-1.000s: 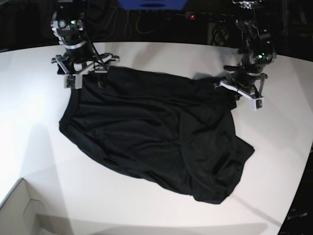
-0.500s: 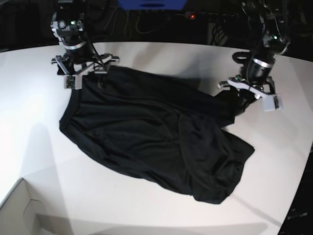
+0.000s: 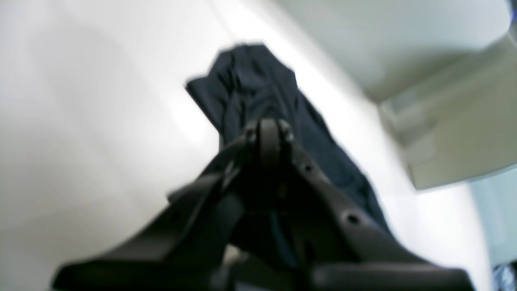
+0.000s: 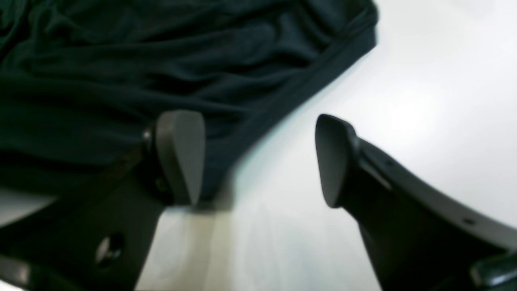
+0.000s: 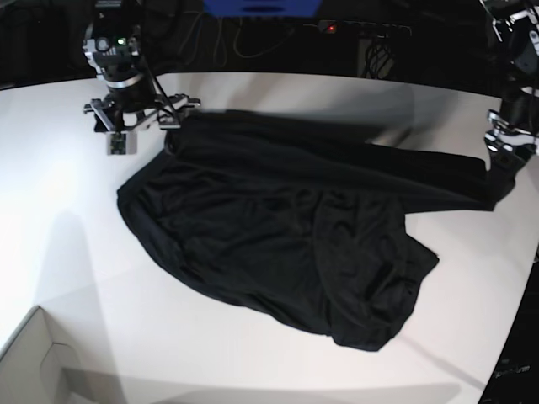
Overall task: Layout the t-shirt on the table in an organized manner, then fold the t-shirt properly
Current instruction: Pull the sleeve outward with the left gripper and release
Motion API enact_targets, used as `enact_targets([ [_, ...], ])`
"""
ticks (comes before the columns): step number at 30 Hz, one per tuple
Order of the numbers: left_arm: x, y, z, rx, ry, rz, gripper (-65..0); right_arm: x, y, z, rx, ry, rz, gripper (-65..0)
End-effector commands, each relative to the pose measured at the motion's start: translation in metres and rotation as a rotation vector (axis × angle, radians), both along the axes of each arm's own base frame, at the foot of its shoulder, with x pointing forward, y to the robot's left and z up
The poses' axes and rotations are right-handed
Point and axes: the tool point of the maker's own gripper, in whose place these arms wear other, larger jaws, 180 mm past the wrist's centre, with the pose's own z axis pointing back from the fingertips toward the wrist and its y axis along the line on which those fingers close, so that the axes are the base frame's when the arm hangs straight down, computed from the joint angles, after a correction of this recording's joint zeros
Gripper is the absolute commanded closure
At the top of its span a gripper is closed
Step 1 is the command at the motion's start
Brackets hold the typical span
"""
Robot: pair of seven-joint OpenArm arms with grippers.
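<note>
In the left wrist view, blurred, the left gripper [image 3: 268, 139] has its jaws pressed together on a bunched fold of the thin, wrinkled black t-shirt [image 3: 258, 93], which trails away over the smooth white surface [image 3: 80, 121].

In the right wrist view, the right gripper [image 4: 258, 157] stands wide apart with nothing between its dark fingers [image 4: 181, 153]; the shirt's hem lies just beyond its left finger, on the surface.

In the base view, the shirt [image 5: 278, 227] spreads across the middle of the surface [image 5: 67, 252], one band of cloth stretched to the far right where the left gripper [image 5: 504, 168] pinches it. The right gripper [image 5: 126, 126] hovers at the far left, just beside the shirt's corner. A pale box corner [image 5: 38, 362] sits near left.
</note>
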Motion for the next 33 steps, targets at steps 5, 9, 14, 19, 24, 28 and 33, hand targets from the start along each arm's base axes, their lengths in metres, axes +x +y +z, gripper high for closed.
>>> enact_targets([
  [5,0.000,0.014,0.037,-0.070,-0.124,0.017,-0.2,0.005,0.001,0.011,0.004,-0.045,0.003,-44.0],
  [9,-0.002,0.012,0.039,-0.097,-0.128,0.004,-0.2,0.005,0.002,0.011,0.008,-0.045,0.003,-44.0],
  [14,-0.012,0.011,0.024,-0.091,-0.067,0.004,-0.2,0.003,0.018,0.008,0.032,-0.035,0.035,-44.0],
  [19,-0.013,0.010,-0.003,0.024,0.072,-0.024,-0.2,-0.001,0.049,0.007,0.074,-0.027,0.110,-44.1],
  [24,-0.009,-0.004,-0.028,0.037,0.169,-0.062,-0.2,-0.004,0.087,0.008,0.125,-0.022,0.198,-44.4],
  [28,-0.011,-0.009,-0.045,0.024,0.236,-0.076,-0.2,-0.009,0.092,-0.008,0.137,0.023,0.199,-44.4],
  [33,-0.014,-0.009,-0.056,0.009,0.272,-0.078,-0.2,-0.015,0.074,-0.033,0.117,0.084,0.152,-44.4],
])
